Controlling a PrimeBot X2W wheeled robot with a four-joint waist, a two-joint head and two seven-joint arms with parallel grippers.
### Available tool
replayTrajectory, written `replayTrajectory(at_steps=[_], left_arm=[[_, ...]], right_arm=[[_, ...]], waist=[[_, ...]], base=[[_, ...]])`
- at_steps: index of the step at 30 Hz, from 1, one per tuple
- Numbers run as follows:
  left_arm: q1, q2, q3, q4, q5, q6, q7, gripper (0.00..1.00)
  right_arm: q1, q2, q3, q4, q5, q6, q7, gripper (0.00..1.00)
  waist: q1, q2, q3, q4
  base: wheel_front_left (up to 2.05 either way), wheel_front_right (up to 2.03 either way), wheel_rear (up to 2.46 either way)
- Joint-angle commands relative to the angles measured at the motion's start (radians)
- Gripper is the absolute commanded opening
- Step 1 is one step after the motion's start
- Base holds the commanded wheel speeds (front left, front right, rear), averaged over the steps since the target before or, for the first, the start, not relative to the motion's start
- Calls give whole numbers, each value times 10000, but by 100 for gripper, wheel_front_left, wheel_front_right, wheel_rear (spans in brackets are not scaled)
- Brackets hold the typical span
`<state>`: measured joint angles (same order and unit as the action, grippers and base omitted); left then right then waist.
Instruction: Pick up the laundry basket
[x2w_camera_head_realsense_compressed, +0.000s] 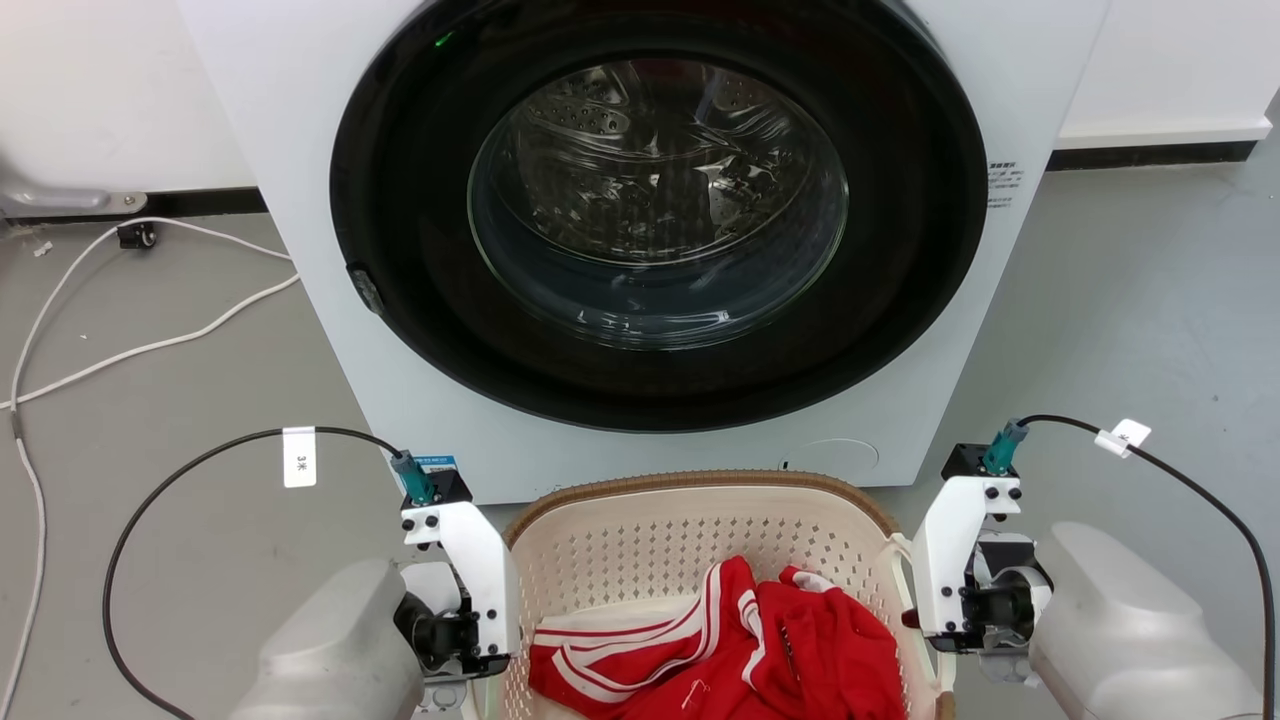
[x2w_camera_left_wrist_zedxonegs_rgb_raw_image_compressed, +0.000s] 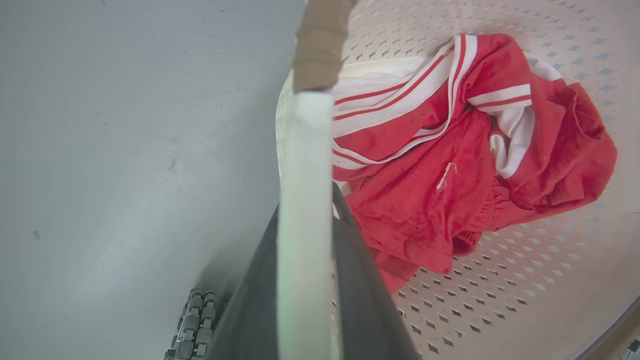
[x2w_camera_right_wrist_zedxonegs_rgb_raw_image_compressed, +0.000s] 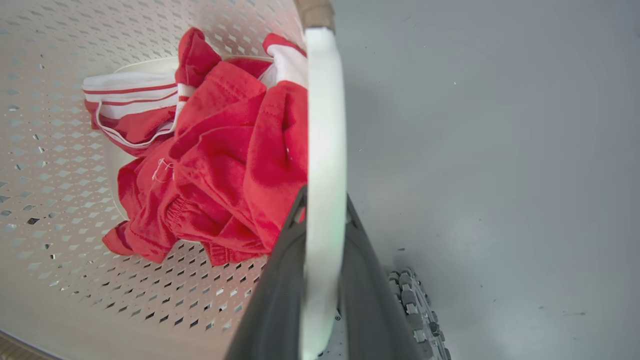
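In front of the white washer (x2w_camera_head_realsense_compressed: 1030, 80), on its near side, the laundry basket (x2w_camera_head_realsense_compressed: 640, 540) is close to the robot, its far rim just beside the washer's base, with red and white clothes (x2w_camera_head_realsense_compressed: 800, 640) heaped in its bottom. The left gripper (x2w_camera_left_wrist_zedxonegs_rgb_raw_image_compressed: 306, 200) has its dark fingers closed from both sides on the basket's white left handle (x2w_camera_left_wrist_zedxonegs_rgb_raw_image_compressed: 305, 140); the right gripper (x2w_camera_right_wrist_zedxonegs_rgb_raw_image_compressed: 325, 197) pinches the right handle (x2w_camera_right_wrist_zedxonegs_rgb_raw_image_compressed: 325, 100) the same way

laundry basket (x2w_camera_head_realsense_compressed: 640, 550) before the washer (x2w_camera_head_realsense_compressed: 300, 200), clothing (x2w_camera_head_realsense_compressed: 800, 650) in it, cable (x2w_camera_head_realsense_compressed: 150, 345) on floor (x2w_camera_head_realsense_compressed: 1120, 300) at left
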<state>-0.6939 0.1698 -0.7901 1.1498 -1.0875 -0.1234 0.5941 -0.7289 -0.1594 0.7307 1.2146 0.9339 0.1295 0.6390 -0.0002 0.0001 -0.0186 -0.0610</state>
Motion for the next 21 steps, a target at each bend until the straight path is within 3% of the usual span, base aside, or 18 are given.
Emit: replayTrajectory(at_steps=[1, 21], left_arm=[[98, -173, -13, -94, -120, -127, -38, 0], [54, -203, -417, 19, -483, -129, -213, 0]], right_arm=[[97, 76, 22, -1, 89, 22, -13, 0], [14, 63, 185, 134, 288, 23, -69, 0]], waist=[[2, -1, -21, 7], [2, -1, -58, 16]], base=[[0, 0, 0], [0, 0, 0]])
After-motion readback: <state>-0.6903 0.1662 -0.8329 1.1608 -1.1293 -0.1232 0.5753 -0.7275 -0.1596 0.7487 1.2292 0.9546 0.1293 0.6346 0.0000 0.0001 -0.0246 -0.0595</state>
